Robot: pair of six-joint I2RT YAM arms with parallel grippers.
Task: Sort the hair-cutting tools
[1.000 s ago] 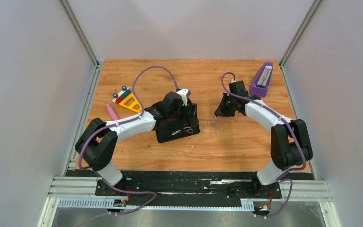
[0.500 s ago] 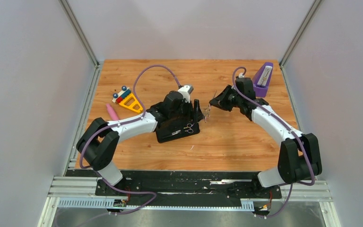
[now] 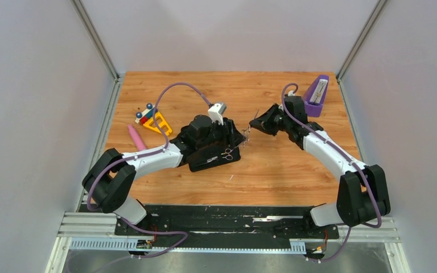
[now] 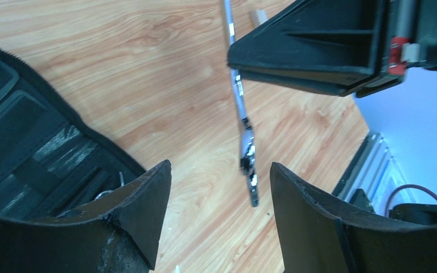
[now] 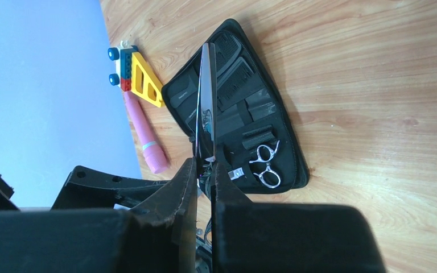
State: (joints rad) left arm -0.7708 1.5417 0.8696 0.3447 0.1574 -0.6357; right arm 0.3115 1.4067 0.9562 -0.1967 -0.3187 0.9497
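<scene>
My right gripper [image 5: 205, 170] is pinching the small silver metal scissors [image 4: 244, 142], now swung across to hang between the spread, narrowing fingers of my left gripper [image 4: 219, 179] beside the black rectangular zip case [image 5: 290, 142], so I am judging a handover underway.

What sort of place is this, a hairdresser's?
Probably a robot test bench, not a salon: left arm and right arm bolted beside a wooden table, plain panel walls around, a toy, purple metronome and hair case on it.

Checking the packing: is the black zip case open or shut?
Open: the case lies spread flat, combs and scissors showing inside.
</scene>
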